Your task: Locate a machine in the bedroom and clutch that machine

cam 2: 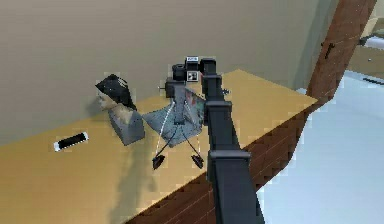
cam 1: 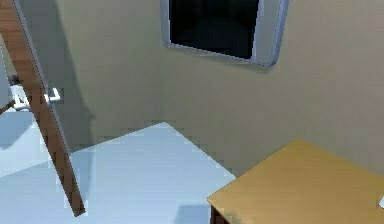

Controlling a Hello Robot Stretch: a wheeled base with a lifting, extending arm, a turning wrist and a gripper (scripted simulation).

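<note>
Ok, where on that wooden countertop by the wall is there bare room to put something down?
Bare wood lies at the countertop's right end, between the arm and the door, and along the front edge by the small dark bar on the left. The middle is crowded: a dark-topped grey object, a grey flat thing and the jaws.

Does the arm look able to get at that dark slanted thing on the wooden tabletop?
Probably yes: the arm reaches over the tabletop, and its fingers hang close to the dark slanted thing, nothing tall between.
</note>
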